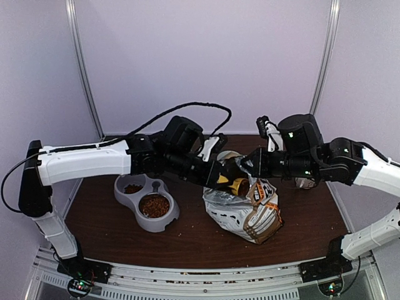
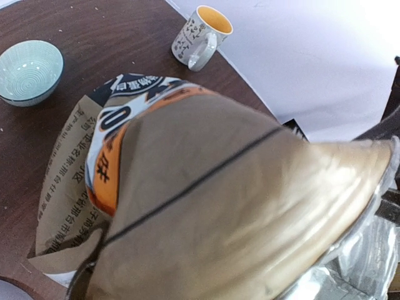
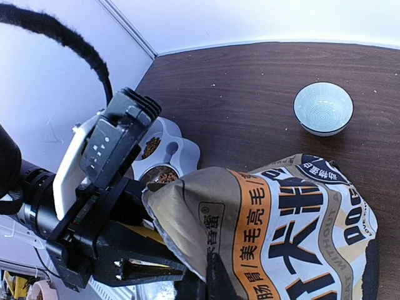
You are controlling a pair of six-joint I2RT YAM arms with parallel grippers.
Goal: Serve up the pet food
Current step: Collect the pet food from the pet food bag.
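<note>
Two wells of the grey plastic double feeder (image 1: 149, 186), near left, already hold pet food (image 1: 154, 205), dark-brown dry kibble. More fills a yellow scoop (image 1: 239, 186) at the mouth of the silver-white printed bag (image 1: 244, 215), centre. The left gripper (image 1: 224, 179) appears clamped on that scoop; the right gripper (image 1: 253, 166), jaws together, pinches the bag's rim. Serving looks well advanced, with this scoopful yet to tip. Dark-brown wooden table (image 1: 187, 240); pale-blue ribbed bowl (image 3: 323, 107) behind the bag and printed white mug (image 2: 201, 36) right of it; pale walls (image 1: 200, 56).
</note>
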